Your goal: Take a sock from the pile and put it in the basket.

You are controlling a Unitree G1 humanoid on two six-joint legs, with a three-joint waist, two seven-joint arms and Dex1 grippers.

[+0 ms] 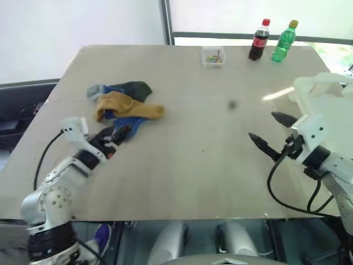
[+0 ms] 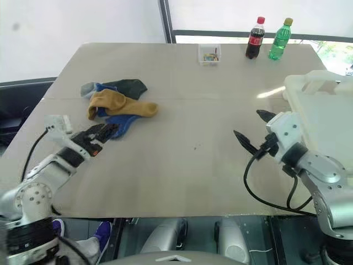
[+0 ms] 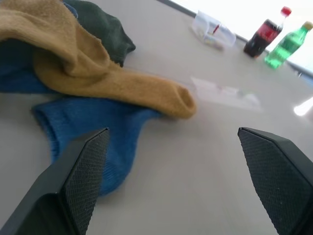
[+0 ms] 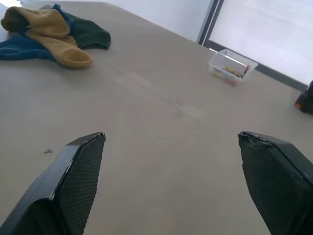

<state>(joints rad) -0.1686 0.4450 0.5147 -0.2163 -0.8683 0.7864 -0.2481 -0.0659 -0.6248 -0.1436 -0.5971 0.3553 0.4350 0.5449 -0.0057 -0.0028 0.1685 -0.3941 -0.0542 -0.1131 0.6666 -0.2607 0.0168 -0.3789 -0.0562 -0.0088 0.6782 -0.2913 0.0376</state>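
Observation:
The pile (image 1: 124, 105) lies on the left half of the table: a mustard sock (image 1: 127, 106) on top, a blue sock (image 1: 134, 125), a dark green one (image 1: 136, 88) and a grey one (image 1: 95, 91). My left gripper (image 1: 118, 134) is open right at the pile's near edge, low over the table. In the left wrist view the blue sock (image 3: 93, 132) reaches one finger (image 3: 83, 171), and nothing is between the two. The cream-white basket (image 1: 325, 91) stands at the right edge. My right gripper (image 1: 263, 127) hangs open and holds nothing, just left of the basket.
At the far edge of the table stand a small clear box (image 1: 213, 56), a cola bottle (image 1: 258, 40) and a green bottle (image 1: 284, 41). Bare tabletop (image 1: 209, 138) stretches between the pile and the basket.

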